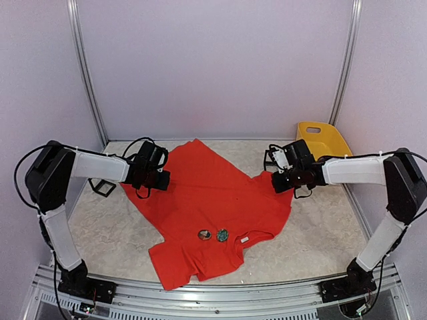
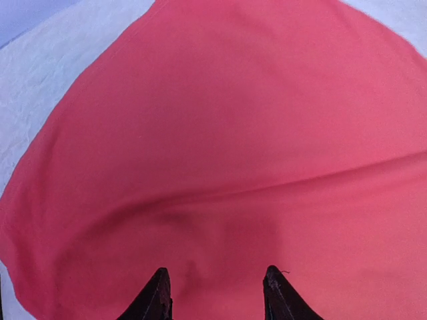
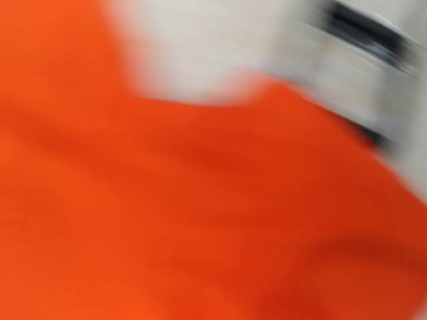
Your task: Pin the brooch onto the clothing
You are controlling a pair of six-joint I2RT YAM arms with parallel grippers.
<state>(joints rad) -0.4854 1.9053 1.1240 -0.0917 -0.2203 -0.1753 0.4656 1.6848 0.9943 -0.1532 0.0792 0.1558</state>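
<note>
Top external view: nearest the arm bases, the red T-shirt [image 1: 213, 200] lies crumpled across the table [image 1: 320, 227], with its white label [image 1: 245, 239] on the near side. Just beside the label, a brownish item [image 1: 205, 234] and a blue-green item [image 1: 222, 235] rest close together on the fabric, both small and round. They are too small to tell which is the brooch. Farther back, the left hand [image 2: 215, 292] hovers over the shirt's left edge. It is released, its fingers [image 2: 157, 297] apart with nothing between them. The right hand [image 1: 277, 181] is at the shirt's right sleeve, and its wrist view is blurred, so I cannot tell its grip. Beyond it stands a yellow bin [image 1: 322, 140].
</note>
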